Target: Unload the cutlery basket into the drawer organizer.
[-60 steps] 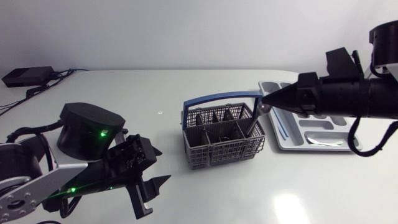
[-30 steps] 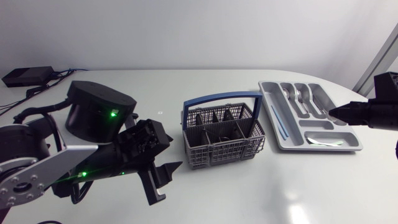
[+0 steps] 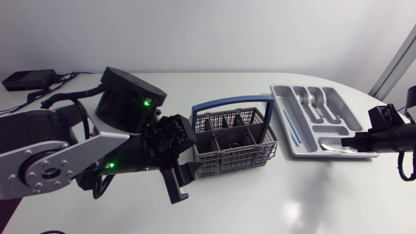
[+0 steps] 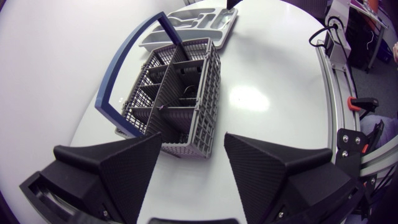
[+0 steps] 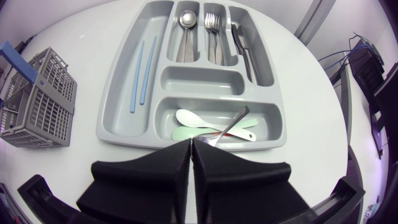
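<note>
Left gripper (image 4: pixel 193 144) spread wide just short of the grey cutlery basket (image 4: pixel 180 93), right gripper (image 5: pixel 191 148) pressed closed and empty beside the near rim of the drawer organizer (image 5: pixel 202 79)

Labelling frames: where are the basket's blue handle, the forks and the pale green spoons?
blue handle (image 3: pixel 231 101), head view, top bar.
forks (image 5: pixel 214 23), right wrist view, tines.
pale green spoons (image 5: pixel 188 117), right wrist view, bowl.

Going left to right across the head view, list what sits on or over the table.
black box → left end effector → cutlery basket → drawer organizer
</note>
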You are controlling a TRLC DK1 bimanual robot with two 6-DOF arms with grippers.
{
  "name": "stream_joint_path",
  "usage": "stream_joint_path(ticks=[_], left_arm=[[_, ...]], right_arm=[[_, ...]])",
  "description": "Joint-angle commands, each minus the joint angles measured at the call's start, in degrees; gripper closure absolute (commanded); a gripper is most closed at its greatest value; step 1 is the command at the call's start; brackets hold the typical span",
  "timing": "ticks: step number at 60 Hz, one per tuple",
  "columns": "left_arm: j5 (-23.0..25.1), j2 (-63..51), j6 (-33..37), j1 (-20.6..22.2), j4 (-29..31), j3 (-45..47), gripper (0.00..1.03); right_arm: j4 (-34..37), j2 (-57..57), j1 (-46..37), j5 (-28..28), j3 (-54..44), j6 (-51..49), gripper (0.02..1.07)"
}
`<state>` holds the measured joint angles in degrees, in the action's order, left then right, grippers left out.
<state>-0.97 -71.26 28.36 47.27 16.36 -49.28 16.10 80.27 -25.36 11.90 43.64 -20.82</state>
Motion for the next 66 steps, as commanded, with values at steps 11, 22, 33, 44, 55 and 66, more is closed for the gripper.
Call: stream_joint_path(ticks=[11,22,33,44,55,66], left_arm=[[-1.5,-2.0,0.6,1.5,1.0,-2.5,0.32],[-1.8,-2.6,0.6,2.1,1.3,-3.6,0.32],[-2.0,-2.5,0.6,2.5,1.5,-3.3,0.32],[-2.3,-2.1,1.9,2.2,1.7,-3.3,0.32],[-4.7,-5.5,8.6,3.3,1.3,-7.1,0.32],[-7.2,-8.6,18.7,5.1,-1.5,-8.7,0.33]], right_arm=[[-3.4,6.0,-0.1,-4.9,2.2,4.3,1.01],[-6.8,10.8,4.0,-7.9,3.6,8.8,0.92],[-7.0,12.3,8.6,-8.6,6.0,14.9,0.33],[-6.3,7.0,6.7,-4.3,3.8,14.1,0.07],[-5.6,-1.7,5.7,8.1,-3.3,5.9,0.07],[0.4,-6.1,8.4,12.5,-5.7,-1.2,0.07]])
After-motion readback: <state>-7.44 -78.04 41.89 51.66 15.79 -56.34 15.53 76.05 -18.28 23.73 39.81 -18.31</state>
